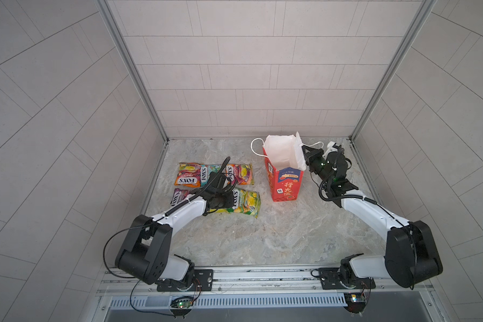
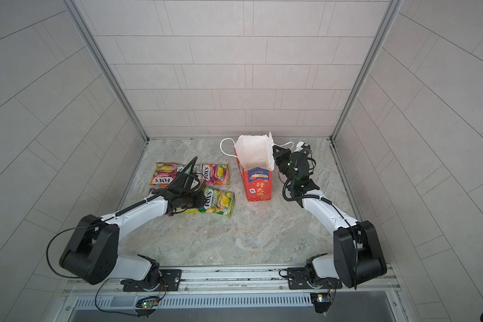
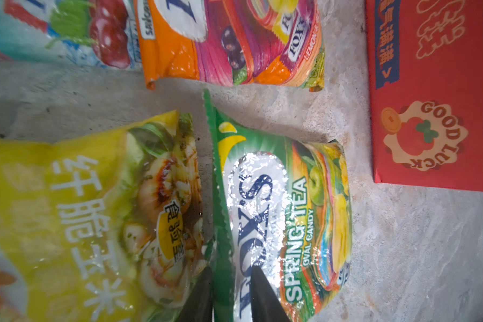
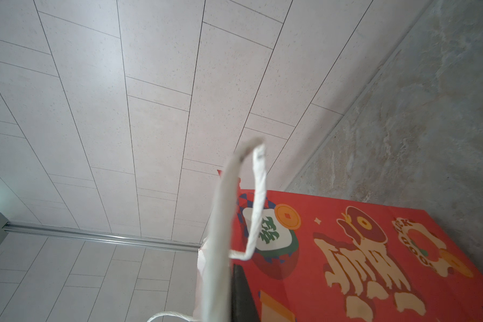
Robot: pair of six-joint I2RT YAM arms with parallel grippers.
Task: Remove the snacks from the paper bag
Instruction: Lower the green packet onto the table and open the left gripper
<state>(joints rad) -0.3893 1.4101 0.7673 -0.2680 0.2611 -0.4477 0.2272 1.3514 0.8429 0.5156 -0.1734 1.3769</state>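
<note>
Underneath, a marbled grey tabletop (image 1: 290,237), walled by pale tile. Reaching in from the near rail, the left arm (image 1: 179,214) over the left half and the right arm (image 1: 374,212) along the right edge. Toward the back right in both top views, upright with a wide white mouth, the red paper bag (image 1: 286,184) (image 2: 258,184), gold characters on the near face. A little apart from it on the left, flat on the stone, the snacks (image 2: 165,178). In the back row, edge to edge, an orange packet (image 1: 187,181), a teal packet (image 1: 214,168) and an orange-and-purple packet (image 1: 243,174). In the nearer row, a purple packet (image 1: 178,195), a yellow packet (image 3: 67,209) and a green packet (image 1: 248,205) marked Spring Tea. Low over that nearer row, the left gripper (image 3: 230,304), jaws a little apart, dark fingertips (image 3: 262,298) astride the green packet's serrated edge, just beside the yellow packet. At the bag's right rim, the right gripper (image 1: 306,154), jaws pressed together on the paper wall. Smallest, a white cord handle (image 1: 252,147) looped free at the bag's left rim, and another by the right gripper.
</note>
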